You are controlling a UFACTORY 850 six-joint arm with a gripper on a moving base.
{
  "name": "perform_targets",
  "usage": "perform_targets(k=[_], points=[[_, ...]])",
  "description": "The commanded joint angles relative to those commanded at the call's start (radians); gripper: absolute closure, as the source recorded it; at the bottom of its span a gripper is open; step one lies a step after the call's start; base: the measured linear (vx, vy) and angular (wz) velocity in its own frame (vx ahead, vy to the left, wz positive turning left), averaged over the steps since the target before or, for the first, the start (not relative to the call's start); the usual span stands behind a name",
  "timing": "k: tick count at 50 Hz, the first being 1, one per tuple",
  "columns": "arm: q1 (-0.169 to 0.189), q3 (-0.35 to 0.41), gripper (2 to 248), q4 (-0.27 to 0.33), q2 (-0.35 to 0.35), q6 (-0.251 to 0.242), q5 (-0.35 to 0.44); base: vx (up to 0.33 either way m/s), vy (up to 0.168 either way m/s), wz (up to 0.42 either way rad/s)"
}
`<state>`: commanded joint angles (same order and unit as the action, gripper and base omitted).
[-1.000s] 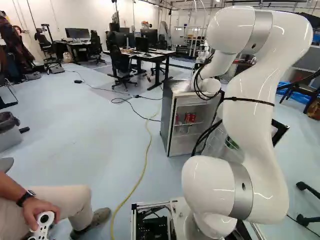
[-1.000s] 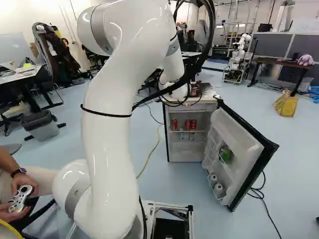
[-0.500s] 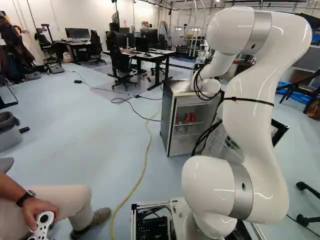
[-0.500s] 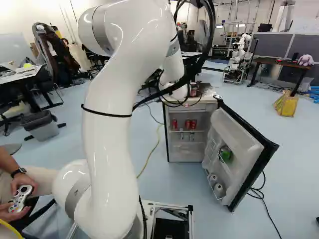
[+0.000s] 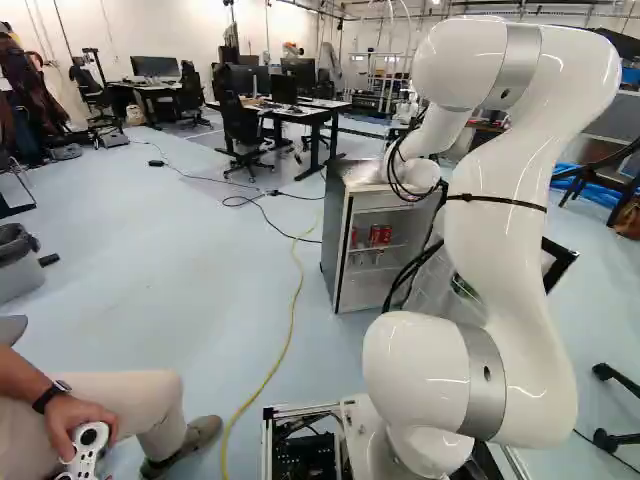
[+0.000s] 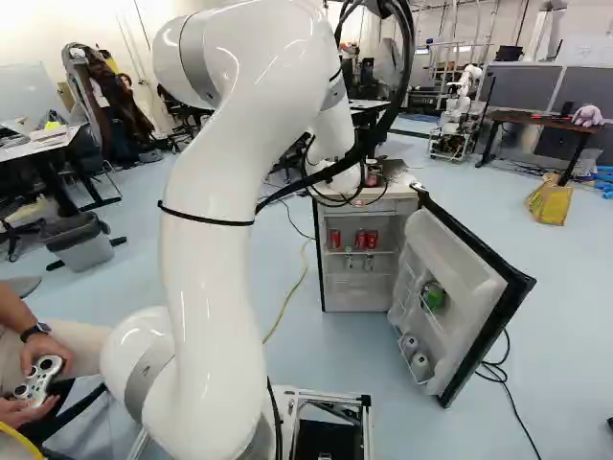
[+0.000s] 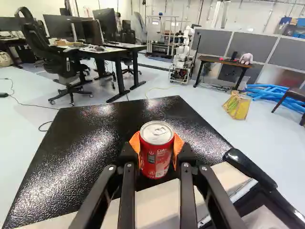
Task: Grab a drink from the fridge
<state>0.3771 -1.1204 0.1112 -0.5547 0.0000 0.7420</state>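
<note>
In the right base view the gripper (image 6: 373, 175) is mostly hidden behind wrist and cables, over the fridge's top. The wrist view shows the gripper (image 7: 157, 145) shut on a red drink can (image 7: 157, 151), an orange pad on either side. The can is upright at the front part of the black fridge top (image 7: 90, 143); whether its base touches cannot be told. Below, the fridge (image 6: 359, 298) stands with its door (image 6: 493, 311) wide open. More red cans (image 6: 366, 240) are on a shelf inside, and a green item (image 6: 434, 296) sits in the door.
A person with a controller (image 5: 88, 445) sits left of the base. A yellow cable (image 5: 291, 318) crosses the floor left of the fridge. Desks (image 5: 300, 112) and chairs stand beyond, with another robot (image 6: 460, 110) and a yellow bag (image 6: 549, 199) farther off.
My arm has shifted very slightly, its upper part dipping a little in the base views. The base, fridge and door have stayed where they were.
</note>
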Motion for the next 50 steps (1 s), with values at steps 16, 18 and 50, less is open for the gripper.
perform_targets(k=[16,18,50], points=[[0.000,0.000,55,0.000,0.000,0.000,0.000,0.000,0.000,0.000],[0.000,0.000,55,0.000,0.000,0.000,0.000,0.000,0.000,0.000],[0.001,0.017,3,0.000,0.013,0.000,0.000,0.000,0.000,0.000]])
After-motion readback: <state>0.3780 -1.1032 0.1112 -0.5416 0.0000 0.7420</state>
